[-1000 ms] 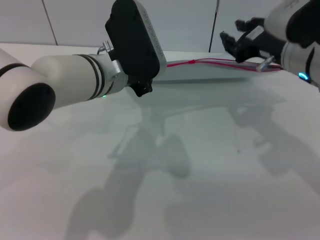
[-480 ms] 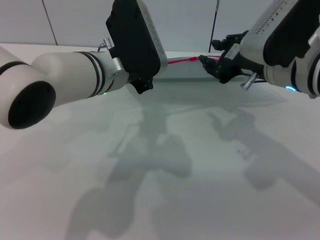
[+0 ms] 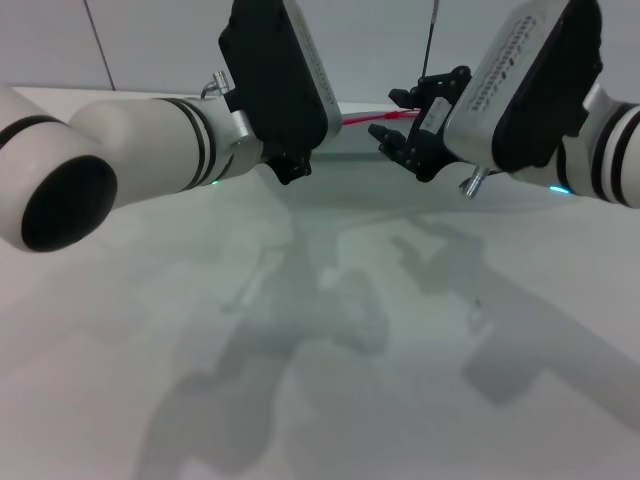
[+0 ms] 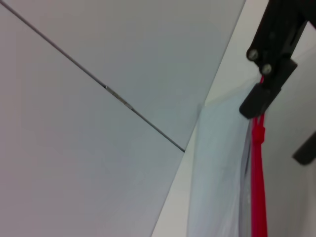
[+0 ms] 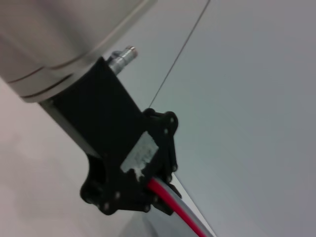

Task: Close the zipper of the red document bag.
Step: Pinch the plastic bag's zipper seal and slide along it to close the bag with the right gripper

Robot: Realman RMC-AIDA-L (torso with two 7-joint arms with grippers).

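Observation:
The red document bag [image 3: 348,138] lies flat at the back of the table, and its pale plastic [image 4: 217,168] fills the lower right of the left wrist view. The zipper [image 3: 360,119] runs as a red strip along its far edge. My left gripper [image 5: 150,197] is shut on the zipper's left end. In the right wrist view the red strip [image 5: 170,205] comes out from between its fingers. A small red knot [image 4: 258,132] sits on the strip just past one black finger [image 4: 261,98]. My right gripper [image 3: 390,115] hovers open over the zipper, close to the right of the left gripper.
The white tabletop [image 3: 330,330] stretches in front with the arms' shadows on it. A grey panelled wall [image 3: 150,45] stands right behind the bag. My left forearm [image 3: 140,165] reaches across the left half of the table.
My right gripper has travelled left along the zipper from its right end to near the left gripper, staying open. The left arm has held its place.

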